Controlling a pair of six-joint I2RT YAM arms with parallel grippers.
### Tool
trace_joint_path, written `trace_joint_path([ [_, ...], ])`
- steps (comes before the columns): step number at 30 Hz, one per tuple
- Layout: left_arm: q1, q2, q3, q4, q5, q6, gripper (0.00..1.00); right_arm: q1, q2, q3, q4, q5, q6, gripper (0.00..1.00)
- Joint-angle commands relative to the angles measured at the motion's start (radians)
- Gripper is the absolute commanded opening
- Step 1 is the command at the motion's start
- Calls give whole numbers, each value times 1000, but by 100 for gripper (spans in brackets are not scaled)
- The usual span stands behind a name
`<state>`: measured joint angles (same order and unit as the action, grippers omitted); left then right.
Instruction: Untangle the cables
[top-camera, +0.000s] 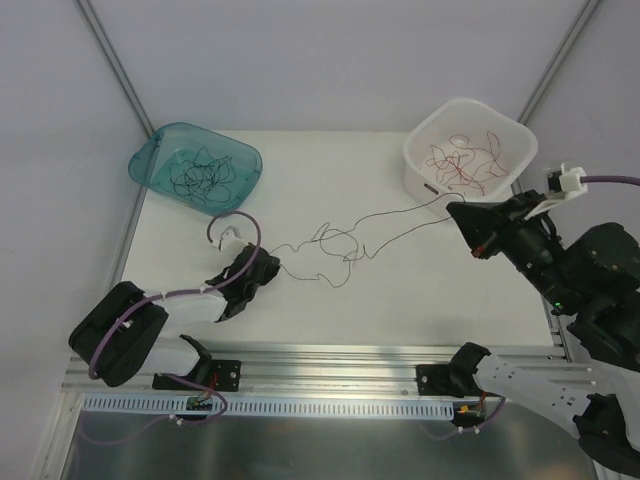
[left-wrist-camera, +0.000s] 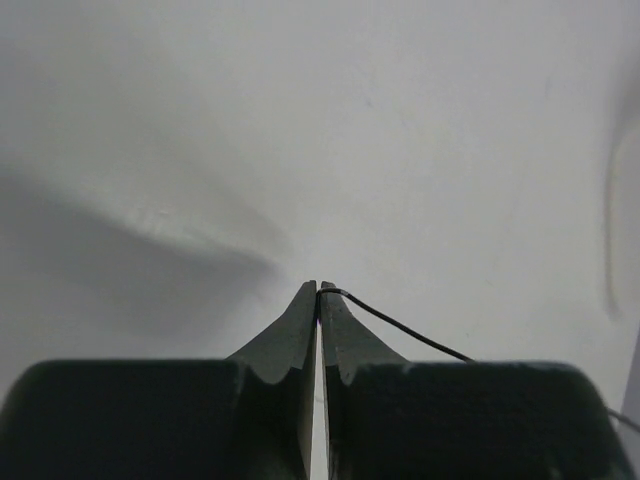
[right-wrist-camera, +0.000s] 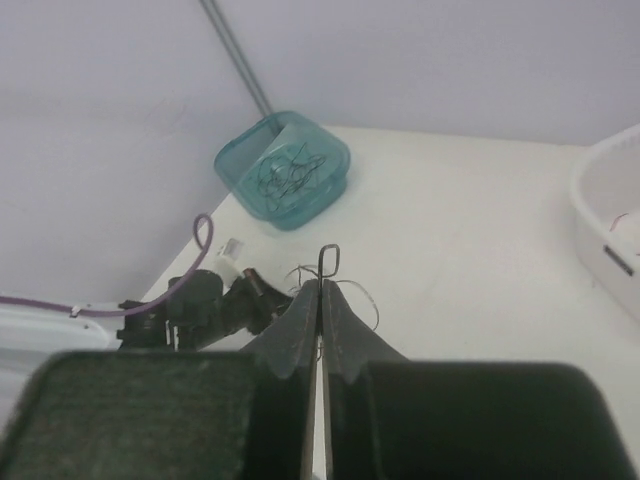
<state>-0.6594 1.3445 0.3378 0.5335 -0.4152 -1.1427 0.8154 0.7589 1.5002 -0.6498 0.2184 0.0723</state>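
Note:
Thin black wire strands (top-camera: 340, 245) stretch across the table between my two grippers, with a small knot of loops in the middle. My left gripper (top-camera: 272, 268) is shut on one end; in the left wrist view the black strand (left-wrist-camera: 400, 327) leaves the closed tips (left-wrist-camera: 319, 290) to the right. My right gripper (top-camera: 452, 208), raised near the white bin, is shut on the other end. In the right wrist view a small wire loop (right-wrist-camera: 328, 260) sticks out above its closed tips (right-wrist-camera: 321, 283).
A teal bin (top-camera: 250, 170) at the back left holds several loose black strands and also shows in the right wrist view (right-wrist-camera: 330, 185). A white bin (top-camera: 470, 105) at the back right holds several red strands. Frame posts stand at both back corners.

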Motion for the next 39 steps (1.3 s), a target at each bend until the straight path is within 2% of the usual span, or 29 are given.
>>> trace_joint_path([
  [1,69,-73,27,-279,-80,6,0,2,-39,34,-27,151,-68,1],
  [8,216,-177,-8,-368,-44,73,0,1,-112,34,-85,265,-101,1],
  [14,310,-160,1,-431,4,106,0,1,-145,35,-122,317,-111,1],
  [17,320,-148,18,-448,38,132,0,1,-136,34,-129,293,-103,1],
  [24,415,-163,14,-510,75,124,0,4,-161,129,-200,387,-152,1],
  [32,514,-287,36,-616,-6,224,0,22,-174,242,-387,512,-174,1],
  [36,607,-289,55,-685,-2,239,0,33,-178,249,-416,527,-177,1],
  [39,685,-271,58,-704,52,219,0,41,-188,255,-421,539,-178,0],
])
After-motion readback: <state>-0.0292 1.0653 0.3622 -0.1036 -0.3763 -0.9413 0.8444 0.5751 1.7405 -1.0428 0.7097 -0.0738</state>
